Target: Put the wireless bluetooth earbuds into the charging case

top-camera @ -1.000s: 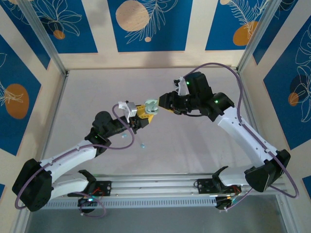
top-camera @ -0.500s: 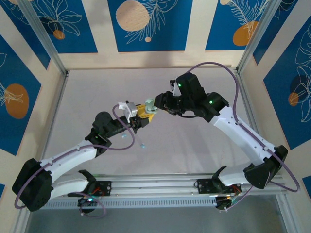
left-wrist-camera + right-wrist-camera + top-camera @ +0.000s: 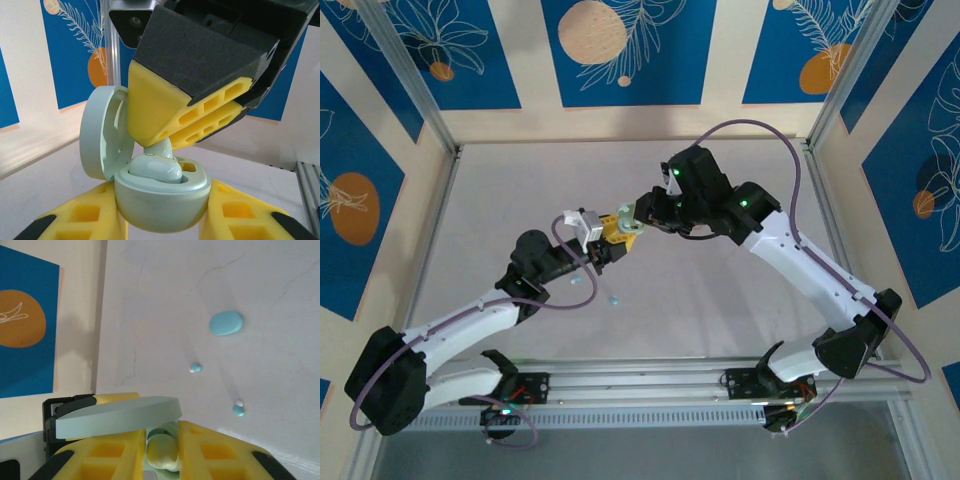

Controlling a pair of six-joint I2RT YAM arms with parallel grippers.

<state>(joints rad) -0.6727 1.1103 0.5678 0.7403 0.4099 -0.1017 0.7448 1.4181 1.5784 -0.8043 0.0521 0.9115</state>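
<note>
Lid (image 3: 117, 417) perhaps masks mint earbud (image 3: 162, 450); blue case (image 3: 226, 322) beyond.

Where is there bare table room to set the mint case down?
Bare: the far table strip along the back wall, and left of the left arm. Crowded: the centre, where left tool and right tool meet at the case, blue earbuds nearby.

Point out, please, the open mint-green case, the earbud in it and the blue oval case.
Mint-green plastic case (image 3: 160, 205): left wrist, base front.
Mint-white rounded earbud (image 3: 152, 169): left wrist, top.
Pale blue oval case (image 3: 226, 322): right wrist, centre.
</note>
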